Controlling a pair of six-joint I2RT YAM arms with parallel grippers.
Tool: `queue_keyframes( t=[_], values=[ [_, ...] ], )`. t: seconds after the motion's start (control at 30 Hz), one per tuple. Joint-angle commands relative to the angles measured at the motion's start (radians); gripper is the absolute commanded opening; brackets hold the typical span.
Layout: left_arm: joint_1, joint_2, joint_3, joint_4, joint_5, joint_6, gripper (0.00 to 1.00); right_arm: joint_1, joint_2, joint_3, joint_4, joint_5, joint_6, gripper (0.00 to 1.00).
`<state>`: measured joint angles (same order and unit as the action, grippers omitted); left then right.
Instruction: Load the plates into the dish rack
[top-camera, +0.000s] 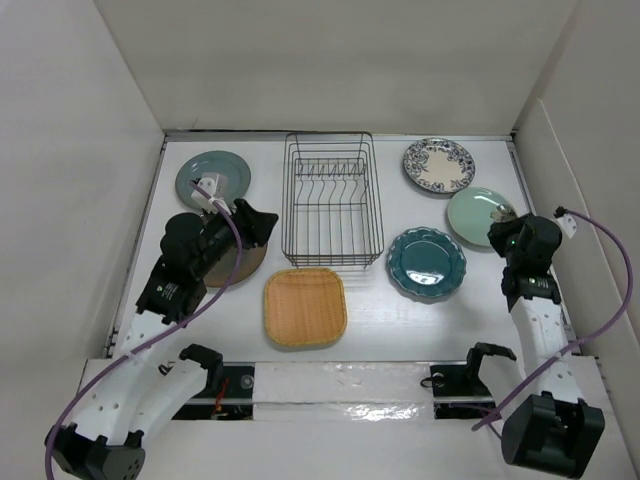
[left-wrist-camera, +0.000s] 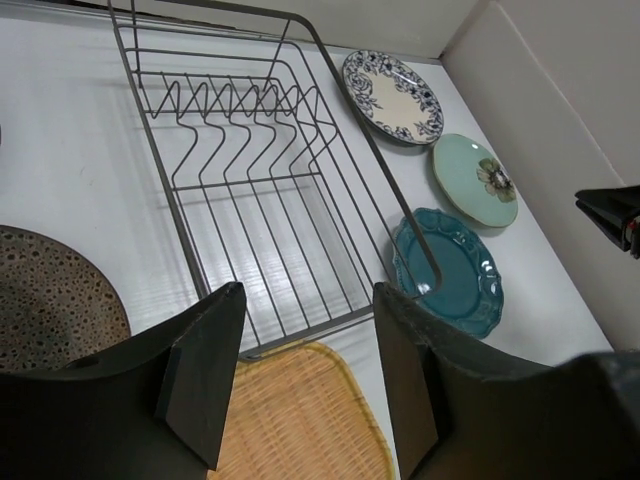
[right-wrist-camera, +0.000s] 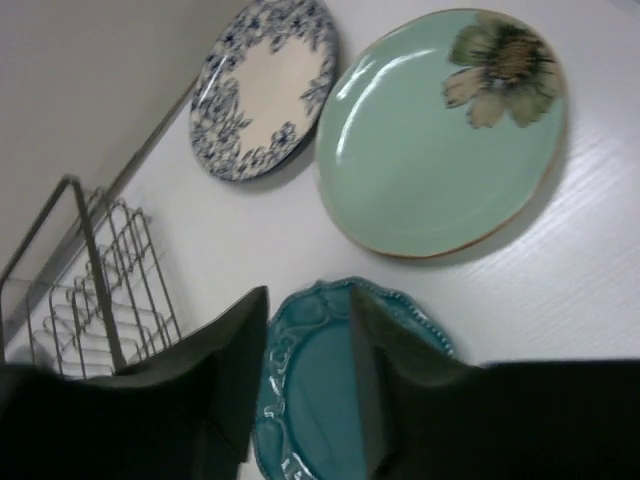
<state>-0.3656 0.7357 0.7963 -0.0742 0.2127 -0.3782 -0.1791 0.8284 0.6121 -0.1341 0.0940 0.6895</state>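
- Top external view: the left arm reaches forward over the left side of the white table (top-camera: 390, 325), and its left gripper (top-camera: 260, 218) hangs above the far edge of the brown speckled round plate (top-camera: 246, 264). It points toward the black wire dish rack (top-camera: 290, 205).
- Left wrist view: the left gripper (left-wrist-camera: 308, 300) has its two dark fingers (left-wrist-camera: 205, 370) spread wide, with nothing between them. Beyond them are the rack's near rim (left-wrist-camera: 369, 140) and the orange-tan woven rounded-square plate (left-wrist-camera: 300, 420).
- The right arm rises along the right edge of the table. Its right gripper (top-camera: 503, 228) sits over the right edge of the pale mint round plate with a flower painted on it (top-camera: 470, 215).
- Right wrist view: the right gripper (right-wrist-camera: 308, 300) has its fingers parted by a narrower gap and holds nothing. The dark teal scalloped plate (right-wrist-camera: 310, 385) lies below that gap.
- Plates counted: six, one of each kind, all lying flat on the table outside the rack.
- Left of the rack are the grey-teal round plate (top-camera: 228, 168) at the back and the brown one nearer.
- The orange-tan plate (top-camera: 305, 306) lies just in front of the rack.
- Right of the rack are the white plate with a blue floral rim (top-camera: 438, 164) at the back, then the mint plate, then the dark teal one (top-camera: 426, 262).
- There is one dish rack, upright at the middle back of the table, with one row of tines showing inside it.
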Motion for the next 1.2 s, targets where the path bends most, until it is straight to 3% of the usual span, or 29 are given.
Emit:
queue_keyframes(
  t=[0.0, 0.03, 0.13, 0.27, 0.3, 0.33, 0.37, 0.47, 0.57, 0.77, 1.17],
  values=[
    [-0.018, -0.013, 0.027, 0.016, -0.024, 0.030, 0.50, -0.091, -0.005, -0.043, 0.014, -0.025, 0.034, 0.19],
    [-0.018, -0.016, 0.029, 0.013, -0.032, 0.039, 0.37, -0.133, -0.008, -0.055, 0.017, -0.028, 0.036, 0.00],
    [-0.038, -0.027, 0.023, 0.017, -0.058, 0.051, 0.00, -0.171, -0.023, -0.133, 0.065, -0.004, 0.059, 0.00],
    [-0.038, -0.038, 0.015, 0.011, -0.076, 0.050, 0.00, -0.255, -0.022, -0.224, 0.152, 0.033, 0.116, 0.00],
    [-0.047, -0.038, 0.014, 0.010, -0.078, 0.050, 0.00, -0.266, -0.005, -0.238, 0.180, 0.036, 0.129, 0.06],
    [-0.047, -0.041, 0.014, 0.008, -0.087, 0.051, 0.00, -0.275, 0.009, -0.267, 0.250, 0.032, 0.151, 0.13],
    [-0.047, -0.042, 0.014, 0.007, -0.091, 0.051, 0.11, -0.275, 0.029, -0.275, 0.286, 0.024, 0.157, 0.31],
    [-0.058, -0.041, 0.014, -0.006, -0.122, 0.052, 0.33, -0.286, 0.150, -0.273, 0.389, 0.018, 0.182, 0.61],
    [-0.058, -0.038, 0.014, -0.007, -0.128, 0.055, 0.40, -0.310, 0.302, -0.258, 0.473, -0.039, 0.206, 0.63],
    [-0.058, -0.047, 0.012, -0.001, -0.102, 0.053, 0.41, -0.330, 0.582, -0.209, 0.652, -0.201, 0.231, 0.63],
    [-0.067, -0.067, 0.011, 0.004, -0.118, 0.056, 0.39, -0.319, 0.684, -0.149, 0.708, -0.194, 0.306, 0.60]
  ],
)
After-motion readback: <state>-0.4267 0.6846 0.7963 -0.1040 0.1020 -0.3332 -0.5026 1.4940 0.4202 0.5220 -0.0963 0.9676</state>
